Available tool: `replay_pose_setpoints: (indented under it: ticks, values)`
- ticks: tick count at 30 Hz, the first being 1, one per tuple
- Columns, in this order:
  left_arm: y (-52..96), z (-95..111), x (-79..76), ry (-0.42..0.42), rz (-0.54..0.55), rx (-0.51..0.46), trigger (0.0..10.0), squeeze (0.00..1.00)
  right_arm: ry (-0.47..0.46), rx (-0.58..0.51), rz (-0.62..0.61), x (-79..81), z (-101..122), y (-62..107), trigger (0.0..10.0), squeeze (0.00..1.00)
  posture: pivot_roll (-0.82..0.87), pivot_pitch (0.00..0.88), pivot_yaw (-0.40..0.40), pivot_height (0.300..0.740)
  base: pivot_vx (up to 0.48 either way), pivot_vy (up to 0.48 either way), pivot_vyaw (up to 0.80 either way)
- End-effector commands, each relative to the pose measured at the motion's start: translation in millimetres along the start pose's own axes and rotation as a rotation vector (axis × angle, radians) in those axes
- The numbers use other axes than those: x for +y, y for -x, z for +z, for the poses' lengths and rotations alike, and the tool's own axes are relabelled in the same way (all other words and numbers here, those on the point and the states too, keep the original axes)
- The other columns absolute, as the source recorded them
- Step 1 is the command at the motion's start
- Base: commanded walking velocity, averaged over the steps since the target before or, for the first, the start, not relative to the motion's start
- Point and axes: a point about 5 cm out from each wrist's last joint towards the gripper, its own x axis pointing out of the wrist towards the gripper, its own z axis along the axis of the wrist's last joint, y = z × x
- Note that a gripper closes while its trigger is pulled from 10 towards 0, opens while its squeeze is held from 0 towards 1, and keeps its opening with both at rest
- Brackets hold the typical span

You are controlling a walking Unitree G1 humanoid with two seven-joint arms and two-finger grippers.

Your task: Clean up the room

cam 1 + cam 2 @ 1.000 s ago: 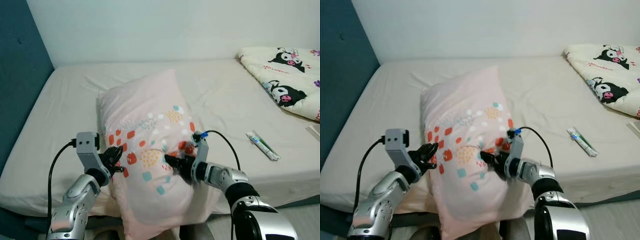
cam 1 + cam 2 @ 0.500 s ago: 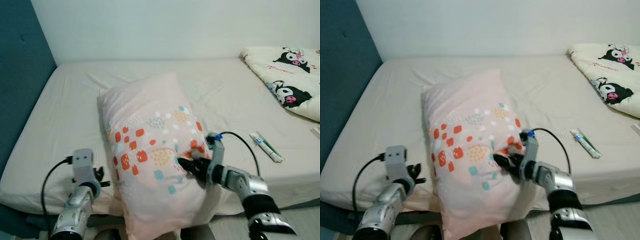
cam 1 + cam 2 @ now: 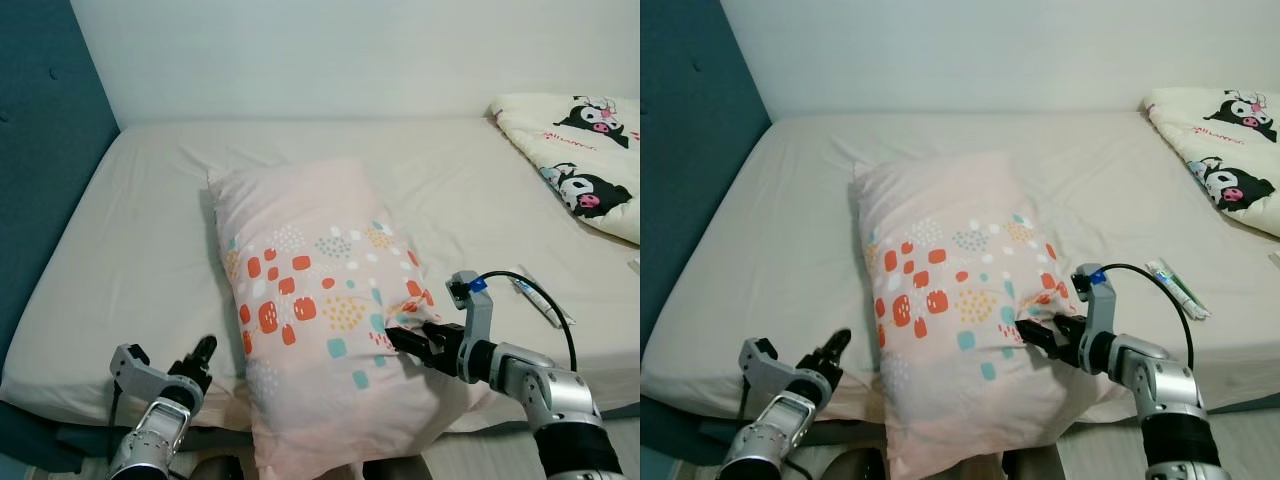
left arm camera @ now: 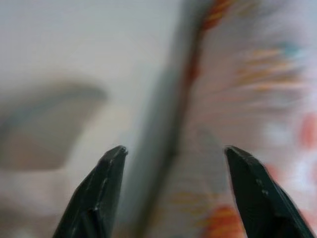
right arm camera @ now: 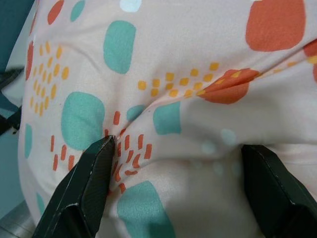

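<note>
Eye views: the pink patterned pillow (image 3: 320, 300) lies lengthwise on the bed (image 3: 130, 250), overhanging its near edge. The right gripper (image 3: 1048, 337) presses spread fingers into its right side; the left gripper (image 3: 200, 353) hangs low, clear of it.

Left wrist: fingers (image 4: 99, 193) apart, pillow blurred beyond.

Right wrist: fingers (image 5: 86, 183) wide, fabric bunched between.

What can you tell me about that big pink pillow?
The pillow is soft pale pink cloth with orange, teal and yellow patches. It lies lengthwise on the bed, its near end hanging over the edge. The right pincer presses open into its side, wrinkling the cloth; the left pincer is open beside it, apart.
</note>
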Motion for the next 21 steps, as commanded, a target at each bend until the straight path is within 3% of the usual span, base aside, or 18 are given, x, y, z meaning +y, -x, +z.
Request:
replay_pose_setpoints:
  ticks: [1,4,8,10,11,13,17,19,21]
  values:
    - [1.5,-4,0.4,0.049,-0.023,0.010,10.0,1.00,-0.012,0.015,0.005,1.1,-4,1.0,10.0,1.00,-0.03,0.123,-0.039,0.595,0.000,0.000,0.00]
    - [0.8,-12,-8.5,0.098,-0.134,0.078,10.0,1.00,-0.009,0.019,0.001,2.7,-5,4.3,10.0,1.00,-0.03,0.129,-0.041,0.595,0.000,0.000,0.00]
    - [3.3,-25,-14.4,0.056,-0.218,0.171,10.0,1.00,-0.006,0.029,-0.004,2.8,-7,4.9,10.0,1.00,-0.03,0.132,-0.044,0.595,0.000,0.000,0.00]
    - [6.2,-40,-18.6,-0.025,-0.281,0.278,10.0,1.00,-0.005,0.036,-0.008,3.4,-10,5.1,10.0,1.00,-0.03,0.132,-0.047,0.595,0.000,0.000,0.00]
    - [6.2,-40,-18.6,-0.025,-0.281,0.278,10.0,1.00,-0.005,0.036,-0.008,3.4,-10,5.1,10.0,1.00,-0.03,0.132,-0.047,0.595,0.000,0.000,0.00]
    - [9.7,-60,-21.2,-0.154,-0.330,0.385,10.0,1.00,-0.005,0.041,-0.011,4.2,-11,4.1,10.0,1.00,-0.03,0.134,-0.051,0.595,0.000,0.000,0.00]
    - [11.1,-66,-22.0,-0.198,-0.347,0.419,10.0,1.00,-0.005,0.042,-0.012,4.7,-12,3.6,10.0,1.00,-0.03,0.134,-0.051,0.595,0.000,0.000,0.00]
    - [10.9,-81,-24.9,-0.288,-0.371,0.471,10.0,1.00,-0.008,0.040,-0.005,7.1,-11,1.6,10.0,1.00,-0.03,0.137,-0.055,0.595,0.000,0.000,0.00]
    - [6.9,-88,-30.5,-0.316,-0.382,0.469,10.0,1.00,-0.009,0.039,0.002,9.5,-10,-0.1,10.0,1.00,-0.03,0.139,-0.056,0.595,0.000,0.000,0.00]
